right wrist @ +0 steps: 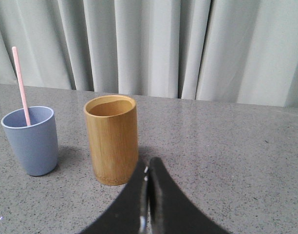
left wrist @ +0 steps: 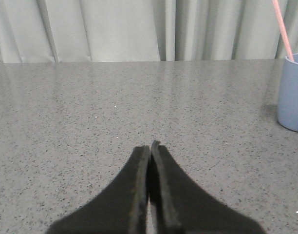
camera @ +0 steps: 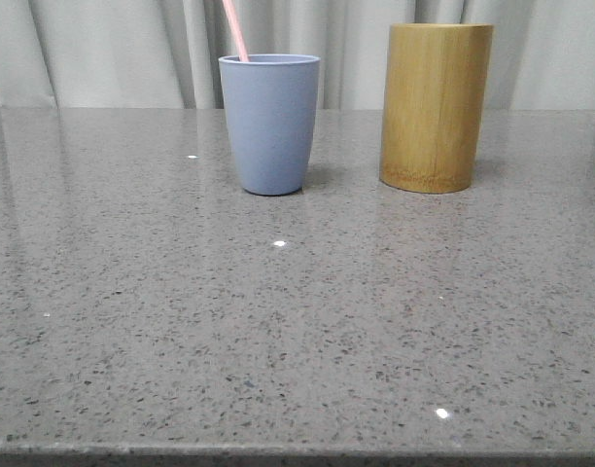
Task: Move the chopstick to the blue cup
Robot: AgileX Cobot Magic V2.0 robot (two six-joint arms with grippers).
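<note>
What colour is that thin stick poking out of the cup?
Pale pink; the chopstick shows best in the right wrist view.

Looks like a staged test setup rather than anyone's real kitchen or home. The whole thing sits on a grey speckled stone-look countertop [camera: 297, 331], glossy enough to catch little light spots. Right behind the countertop's far edge there's just a pale pleated curtain [camera: 113, 49] filling the whole backdrop, no walls, shelves or appliances showing. On the countertop itself only two things stand: a blue cup [camera: 269, 122] with a pink chopstick [camera: 236, 29] sticking out, and a tan bamboo holder [camera: 435, 107] just beside it. Both wrist views show the same curtain and counter, so it reads as a lab-style recording booth
</note>
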